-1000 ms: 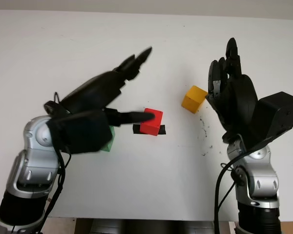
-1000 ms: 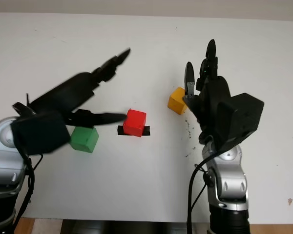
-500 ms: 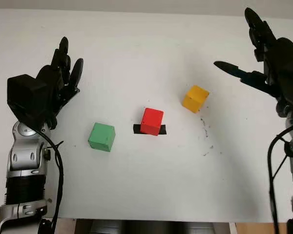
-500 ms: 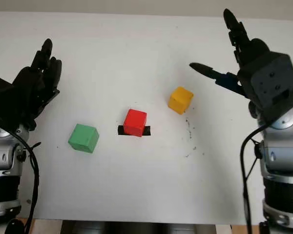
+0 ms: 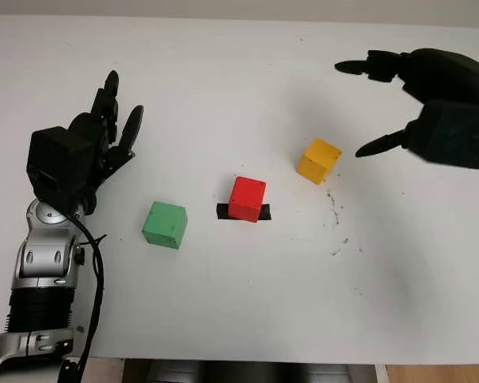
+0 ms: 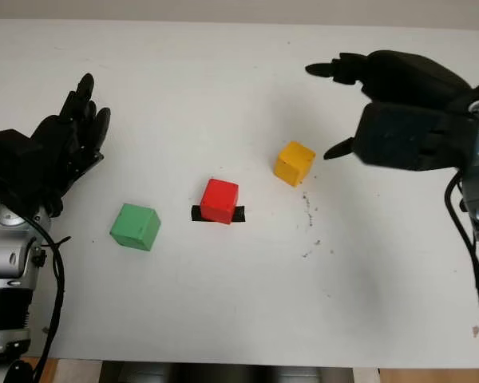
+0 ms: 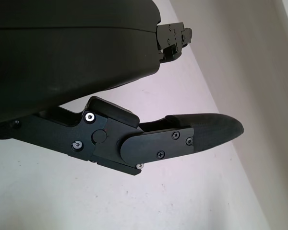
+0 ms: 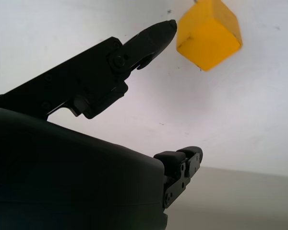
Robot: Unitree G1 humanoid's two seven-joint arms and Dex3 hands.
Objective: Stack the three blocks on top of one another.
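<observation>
Three blocks lie apart on the white table (image 5: 239,319). The green block (image 5: 165,224) is at the left, the red block (image 5: 247,198) sits in the middle on a strip of black tape (image 5: 243,212), and the yellow block (image 5: 318,160) is to its right and a little farther back. My right hand (image 5: 383,104) hovers open above the table just right of the yellow block (image 8: 210,32), with nothing in it. My left hand (image 5: 104,128) is raised open at the left, behind the green block and apart from it.
Small dark specks (image 5: 335,219) mark the table right of the red block. The table's far edge (image 5: 223,17) runs along the back, and its near edge (image 5: 247,361) is close to my body.
Both arms swung outward from the middle a second ago. Since half a second ago the right hand has moved a little sideways and turned over beside the yellow block. The blocks have not moved.
</observation>
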